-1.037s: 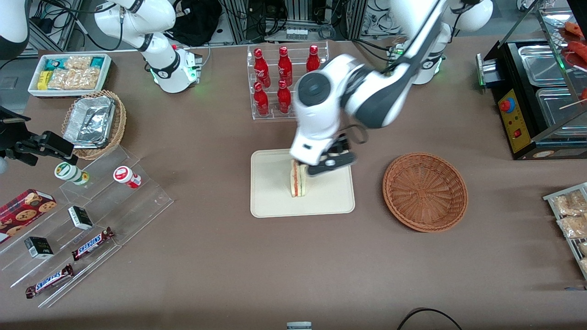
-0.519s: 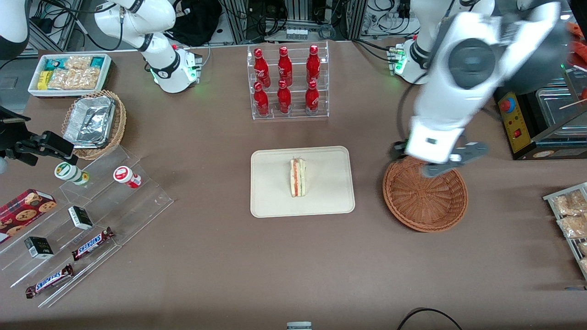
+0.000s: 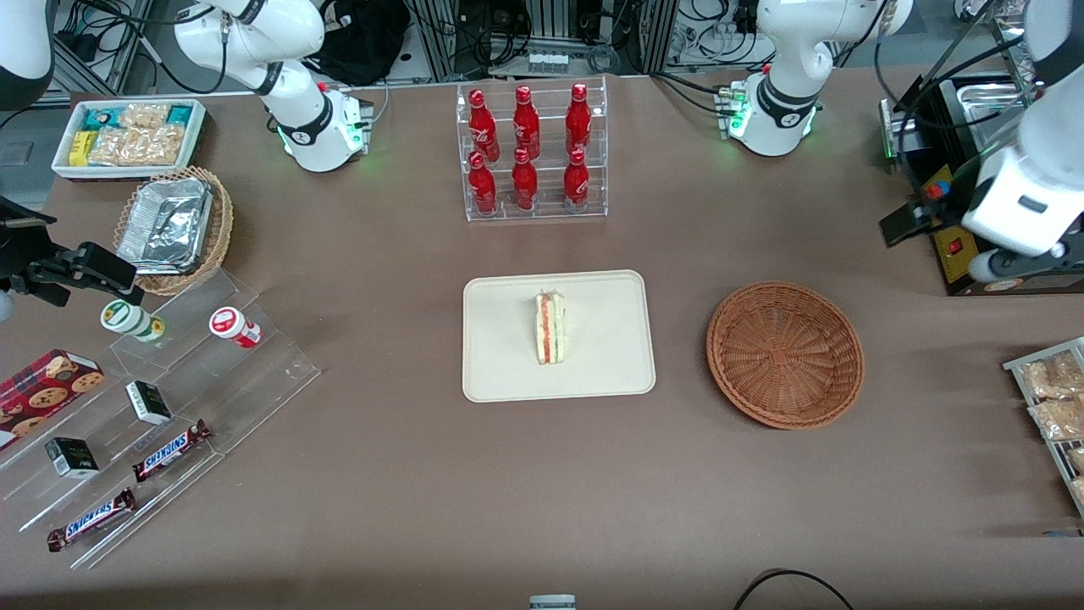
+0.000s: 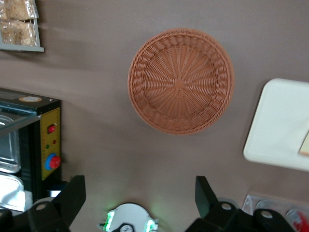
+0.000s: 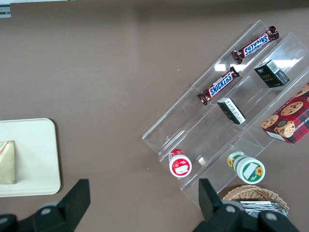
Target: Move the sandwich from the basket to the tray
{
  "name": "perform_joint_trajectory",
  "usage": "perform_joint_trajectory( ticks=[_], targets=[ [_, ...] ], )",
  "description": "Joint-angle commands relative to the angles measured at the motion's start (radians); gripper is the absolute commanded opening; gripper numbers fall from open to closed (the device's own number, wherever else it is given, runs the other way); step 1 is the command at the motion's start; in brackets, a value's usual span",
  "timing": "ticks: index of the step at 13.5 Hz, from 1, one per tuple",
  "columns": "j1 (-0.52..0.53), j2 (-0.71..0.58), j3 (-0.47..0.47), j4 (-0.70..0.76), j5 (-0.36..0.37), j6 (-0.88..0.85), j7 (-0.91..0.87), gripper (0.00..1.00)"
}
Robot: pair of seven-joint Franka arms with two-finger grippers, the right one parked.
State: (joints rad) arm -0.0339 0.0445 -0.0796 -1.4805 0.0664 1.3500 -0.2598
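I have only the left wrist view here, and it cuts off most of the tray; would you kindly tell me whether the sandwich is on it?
Observer: Yes, the sandwich stands on the tray, near its middle, in the front view.
Operator: Thank you. Is anything left in the basket?
Observer: The basket is empty, which your view shows too; the front view adds that it sits beside the tray, apart from it.
Operator: And where is the gripper?
Observer: The gripper is open, holds nothing, and hangs at the working arm's end of the table by the black appliance.
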Motion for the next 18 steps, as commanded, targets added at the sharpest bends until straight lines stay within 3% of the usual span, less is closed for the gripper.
perform_joint_trajectory(
  ticks=[1,4,10,14,16,18],
  targets=[
    [0.073,-0.086,-0.014,-0.095,-0.031,-0.002,0.143,1.00],
    [0.141,-0.101,-0.012,-0.103,-0.068,-0.008,0.238,1.00],
    [0.101,-0.038,-0.020,-0.001,-0.066,0.006,0.208,1.00],
    [0.103,-0.038,-0.020,-0.001,-0.045,0.031,0.192,1.00],
    [0.106,-0.038,-0.029,-0.001,-0.001,0.029,0.186,1.00],
    [0.117,-0.043,-0.037,0.003,-0.014,0.031,0.186,1.00]
  ],
)
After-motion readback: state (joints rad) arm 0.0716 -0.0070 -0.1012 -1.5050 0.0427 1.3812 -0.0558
